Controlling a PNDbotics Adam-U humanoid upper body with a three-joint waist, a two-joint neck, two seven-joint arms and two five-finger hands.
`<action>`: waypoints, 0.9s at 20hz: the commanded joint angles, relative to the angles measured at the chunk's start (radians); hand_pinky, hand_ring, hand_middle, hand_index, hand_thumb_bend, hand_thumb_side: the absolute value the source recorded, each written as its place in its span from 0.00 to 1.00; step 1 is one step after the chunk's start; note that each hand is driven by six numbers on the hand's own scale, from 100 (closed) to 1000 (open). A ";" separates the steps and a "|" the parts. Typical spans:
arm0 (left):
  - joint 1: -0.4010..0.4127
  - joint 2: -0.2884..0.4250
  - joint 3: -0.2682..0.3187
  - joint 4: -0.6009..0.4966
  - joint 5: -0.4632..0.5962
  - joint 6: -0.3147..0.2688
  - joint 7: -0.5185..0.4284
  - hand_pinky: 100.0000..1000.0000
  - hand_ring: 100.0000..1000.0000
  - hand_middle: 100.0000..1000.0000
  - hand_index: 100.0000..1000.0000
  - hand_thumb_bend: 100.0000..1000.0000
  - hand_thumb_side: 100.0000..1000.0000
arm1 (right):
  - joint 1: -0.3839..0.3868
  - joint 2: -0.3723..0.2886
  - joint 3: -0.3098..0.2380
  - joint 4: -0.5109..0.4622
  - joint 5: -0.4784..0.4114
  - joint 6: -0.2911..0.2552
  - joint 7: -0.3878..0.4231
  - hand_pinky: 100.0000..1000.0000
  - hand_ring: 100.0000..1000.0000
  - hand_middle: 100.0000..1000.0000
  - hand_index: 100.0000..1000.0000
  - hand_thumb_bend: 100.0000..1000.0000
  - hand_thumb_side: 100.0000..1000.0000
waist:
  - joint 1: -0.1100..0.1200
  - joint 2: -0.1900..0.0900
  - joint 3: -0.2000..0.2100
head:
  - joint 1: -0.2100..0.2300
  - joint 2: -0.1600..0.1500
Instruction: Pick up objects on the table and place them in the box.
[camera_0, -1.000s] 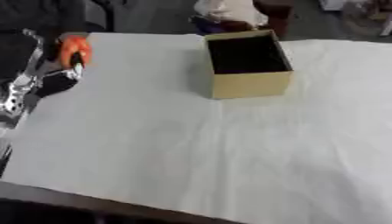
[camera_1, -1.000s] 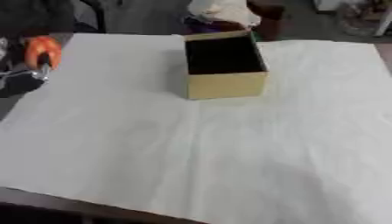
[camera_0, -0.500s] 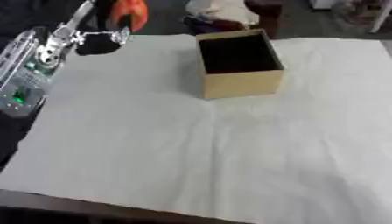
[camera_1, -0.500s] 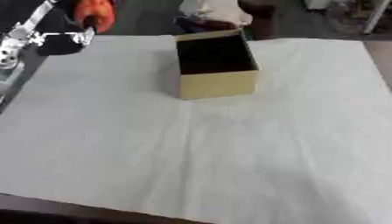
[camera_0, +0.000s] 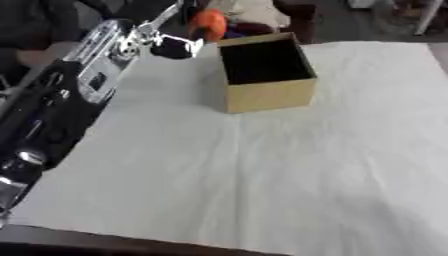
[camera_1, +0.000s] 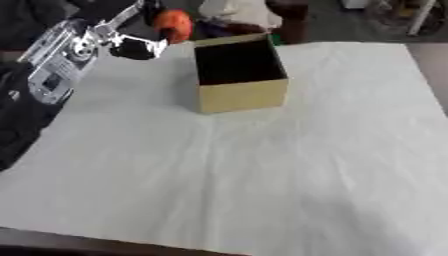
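An open tan cardboard box stands on the white table cloth at the back middle, its inside dark. My left arm reaches in from the left, and my left hand is raised just left of the box's far left corner. Its fingers are curled round an orange object, which hangs above the table beside the box rim. In the right eye view the same orange object sits up and left of the box. My right hand shows in neither view.
The white cloth covers the whole table down to its front edge. Beyond the far edge lie dark clutter and a pale bundle.
My left hand has carried the orange object, already held in the air, from near the table's left edge right to the box's far left corner. The camera view has shifted too.
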 joint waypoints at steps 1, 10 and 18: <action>-0.039 -0.026 -0.013 0.050 -0.035 -0.023 -0.003 0.69 0.53 0.47 0.65 0.00 0.18 | -0.009 -0.023 0.001 -0.010 -0.012 -0.002 0.008 0.69 1.00 0.71 0.96 0.00 0.41 | -0.002 -0.015 -0.006 | 0.006 -0.009; -0.095 -0.121 -0.034 0.170 -0.118 -0.036 0.053 0.70 0.55 0.50 0.67 0.00 0.17 | -0.013 -0.020 0.007 -0.007 -0.018 0.000 0.018 0.69 1.00 0.71 0.96 0.00 0.41 | -0.002 -0.015 -0.025 | 0.016 -0.014; -0.106 -0.176 -0.045 0.245 -0.196 -0.051 0.082 0.71 0.58 0.58 0.78 0.00 0.16 | -0.014 -0.019 0.008 -0.006 -0.021 0.000 0.021 0.69 1.00 0.71 0.96 0.00 0.41 | -0.002 -0.016 -0.034 | 0.017 -0.018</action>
